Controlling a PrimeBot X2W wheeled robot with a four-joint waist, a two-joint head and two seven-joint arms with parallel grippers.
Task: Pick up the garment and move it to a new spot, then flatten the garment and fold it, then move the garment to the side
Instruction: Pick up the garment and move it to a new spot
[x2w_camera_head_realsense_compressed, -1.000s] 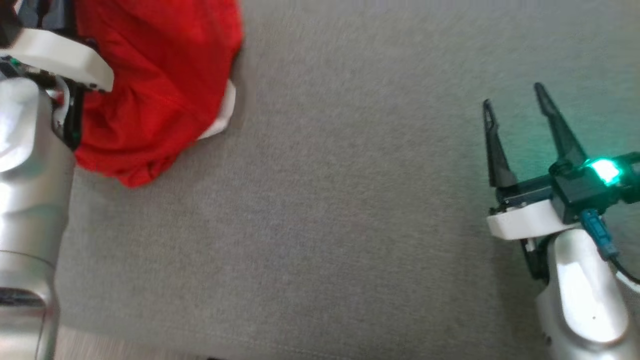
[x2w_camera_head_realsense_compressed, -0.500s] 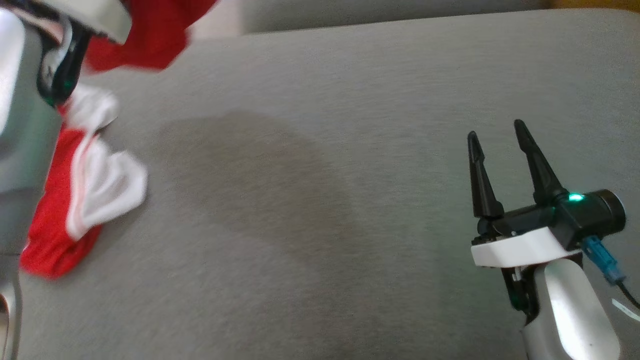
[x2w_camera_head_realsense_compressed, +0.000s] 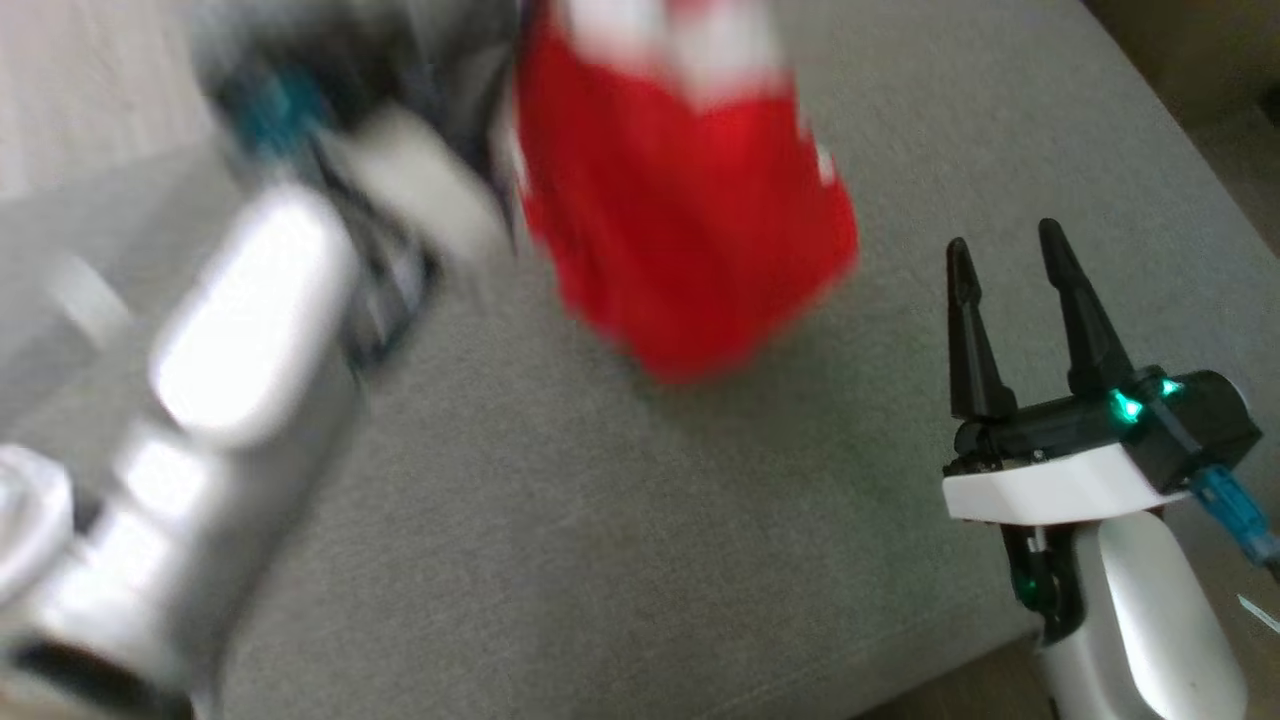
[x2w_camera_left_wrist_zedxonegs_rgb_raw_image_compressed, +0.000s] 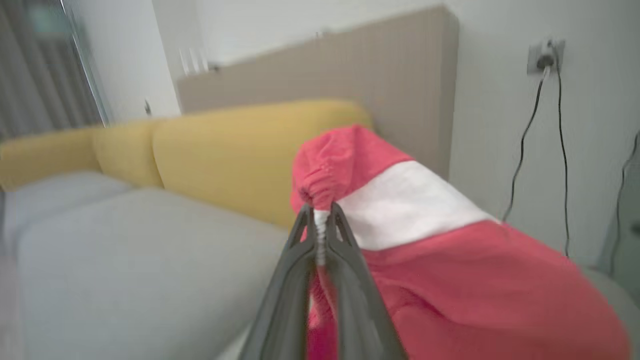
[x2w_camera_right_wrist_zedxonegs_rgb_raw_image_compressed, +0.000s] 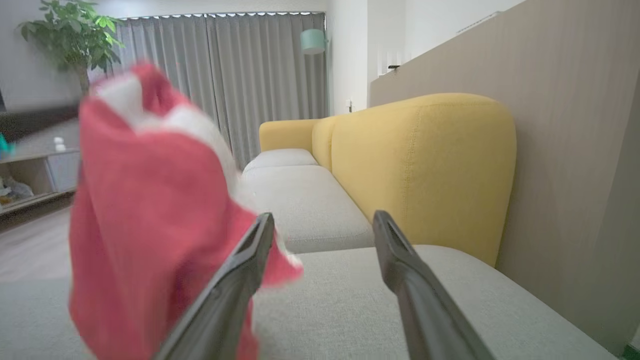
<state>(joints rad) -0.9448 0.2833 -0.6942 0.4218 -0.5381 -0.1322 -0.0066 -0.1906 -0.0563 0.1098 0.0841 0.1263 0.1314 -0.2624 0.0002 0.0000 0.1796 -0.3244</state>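
Observation:
The garment (x2w_camera_head_realsense_compressed: 690, 230) is red with white bands and hangs in the air above the grey sofa seat (x2w_camera_head_realsense_compressed: 600, 560), blurred by motion. My left gripper (x2w_camera_left_wrist_zedxonegs_rgb_raw_image_compressed: 320, 220) is shut on a bunched edge of the garment (x2w_camera_left_wrist_zedxonegs_rgb_raw_image_compressed: 450, 280), which drapes down to the right of its fingers. The left arm (x2w_camera_head_realsense_compressed: 250, 330) shows blurred at the left of the head view. My right gripper (x2w_camera_head_realsense_compressed: 1005, 250) stands open at the lower right with nothing between its fingers. In the right wrist view the garment (x2w_camera_right_wrist_zedxonegs_rgb_raw_image_compressed: 150, 225) hangs left of the open right gripper (x2w_camera_right_wrist_zedxonegs_rgb_raw_image_compressed: 322, 222).
The seat is a long grey sofa cushion with yellow back cushions (x2w_camera_right_wrist_zedxonegs_rgb_raw_image_compressed: 425, 165) behind it. A beige panel and a wall socket with cables (x2w_camera_left_wrist_zedxonegs_rgb_raw_image_compressed: 545, 55) stand behind. Curtains, a plant (x2w_camera_right_wrist_zedxonegs_rgb_raw_image_compressed: 75, 35) and a low shelf lie further off. The sofa's front edge (x2w_camera_head_realsense_compressed: 950, 670) runs near the right arm.
The head camera has swung. The left arm has lifted the garment off the seat and carried it toward the middle, closer to the right gripper. The right gripper stays open.

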